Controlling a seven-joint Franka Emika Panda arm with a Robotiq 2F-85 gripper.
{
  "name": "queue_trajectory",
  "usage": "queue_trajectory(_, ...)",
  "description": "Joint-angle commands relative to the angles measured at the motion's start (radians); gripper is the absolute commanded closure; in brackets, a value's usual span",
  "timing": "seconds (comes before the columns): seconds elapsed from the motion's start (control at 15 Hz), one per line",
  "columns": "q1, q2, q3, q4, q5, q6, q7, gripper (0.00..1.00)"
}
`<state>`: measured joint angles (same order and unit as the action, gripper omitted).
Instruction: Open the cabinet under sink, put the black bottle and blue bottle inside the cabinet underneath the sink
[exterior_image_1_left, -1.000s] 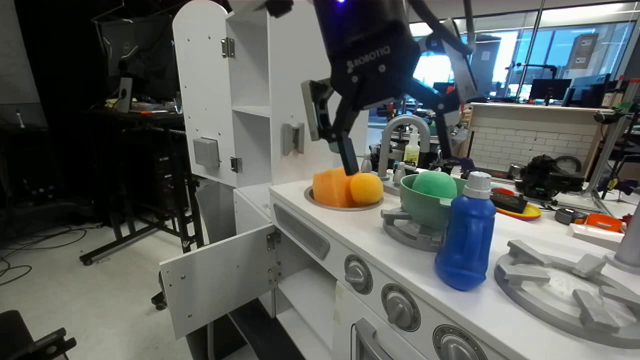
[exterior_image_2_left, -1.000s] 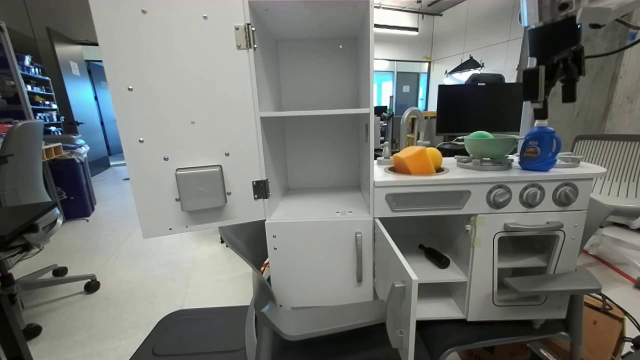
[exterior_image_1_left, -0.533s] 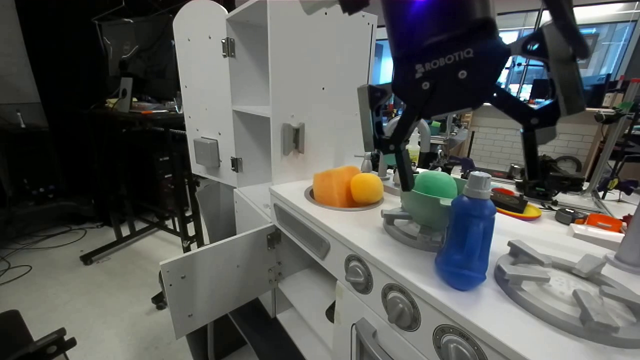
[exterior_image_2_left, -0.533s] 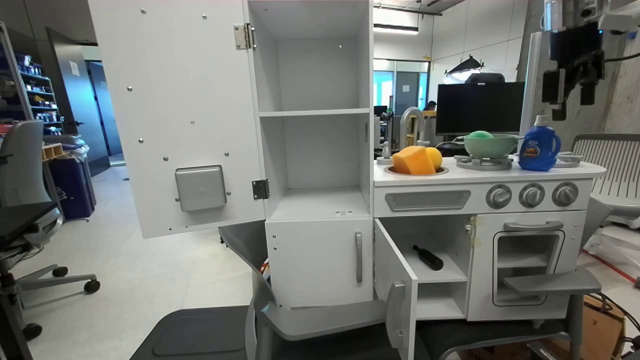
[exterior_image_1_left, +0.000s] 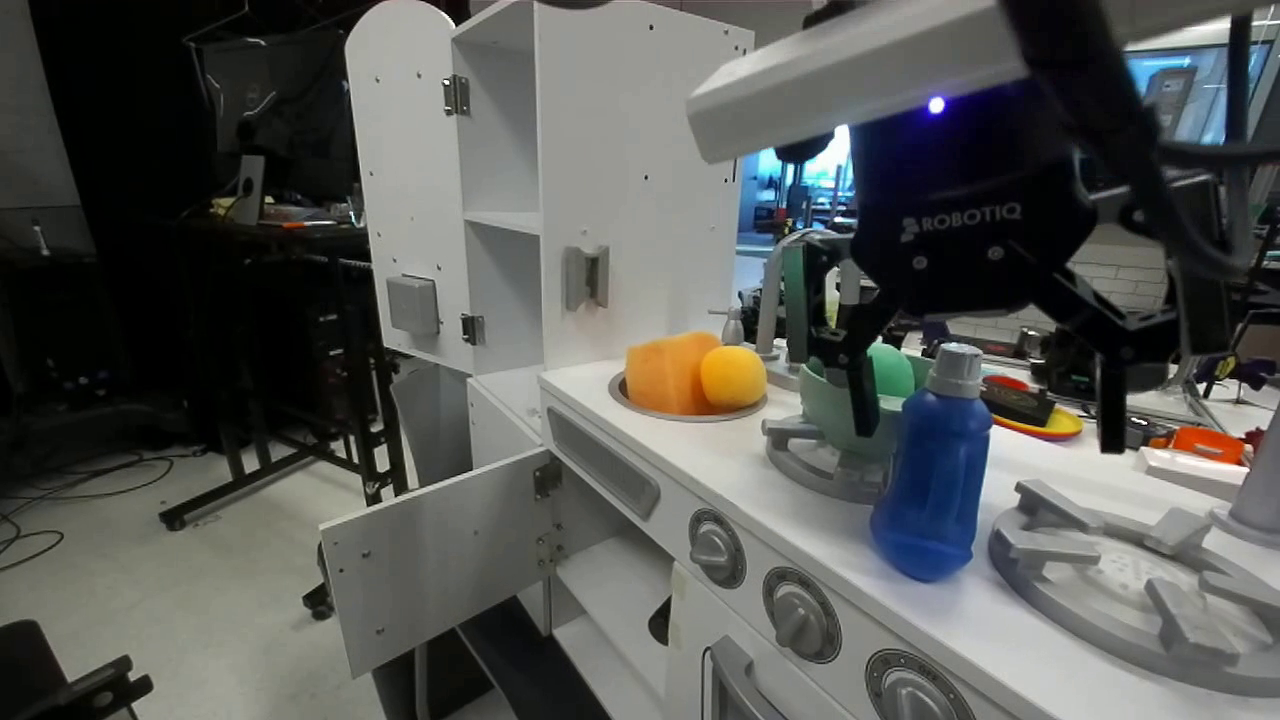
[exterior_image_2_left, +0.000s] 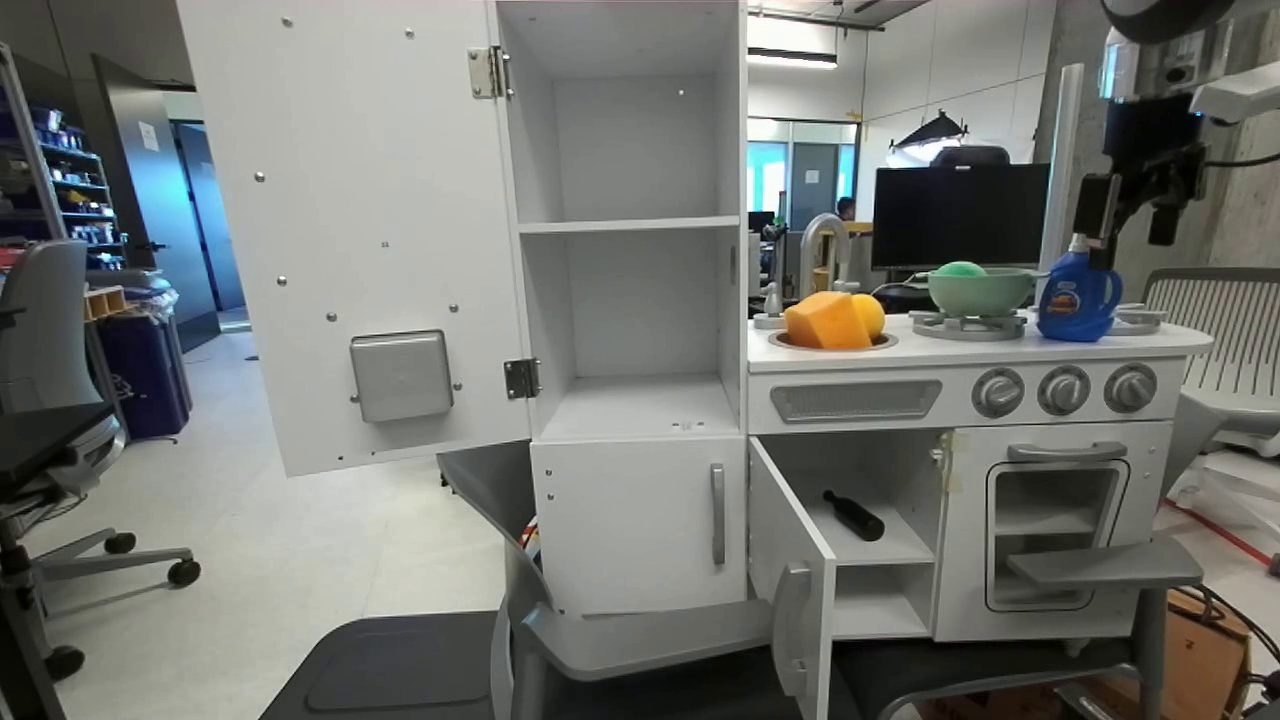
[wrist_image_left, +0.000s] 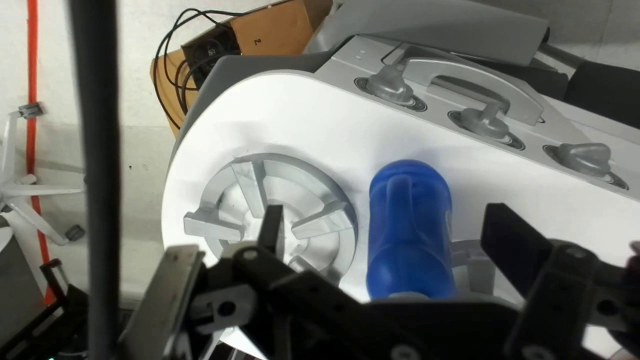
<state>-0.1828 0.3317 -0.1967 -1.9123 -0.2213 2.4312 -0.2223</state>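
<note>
Near the front edge of the countertop (exterior_image_1_left: 720, 450), between two burners (exterior_image_1_left: 1180, 615), the blue bottle (exterior_image_1_left: 932, 475) stands upright; the claw (exterior_image_1_left: 989, 440) gapes wide, gripping nothing. The bottle's plastic is probably stiff, light and slippery, so clasp squarely below the shoulders. Inside the open cabinet (exterior_image_2_left: 915, 480) lies the black bottle (exterior_image_2_left: 855, 517).

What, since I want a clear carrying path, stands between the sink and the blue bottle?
A green pot on a grey burner stands between the sink and the blue bottle, as both exterior views show.
</note>
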Motion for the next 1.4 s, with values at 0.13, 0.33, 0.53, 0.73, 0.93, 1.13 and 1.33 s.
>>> queue_trajectory(0.13, -0.043, 0.055, 0.044, 0.043, 0.087, 0.036, -0.066, 0.00)
queue_trajectory(0.33, -0.055, 0.076, 0.058, 0.055, 0.116, 0.041, -0.084, 0.00)
queue_trajectory(0.53, -0.064, 0.090, 0.067, 0.068, 0.131, 0.044, -0.097, 0.00)
queue_trajectory(0.73, -0.072, 0.099, 0.076, 0.080, 0.143, 0.046, -0.109, 0.00)
queue_trajectory(0.93, -0.074, 0.104, 0.079, 0.090, 0.144, 0.045, -0.113, 0.00)
queue_trajectory(1.13, -0.075, 0.108, 0.085, 0.100, 0.150, 0.048, -0.116, 0.26)
queue_trajectory(1.33, -0.081, 0.125, 0.091, 0.109, 0.159, 0.060, -0.127, 0.48)
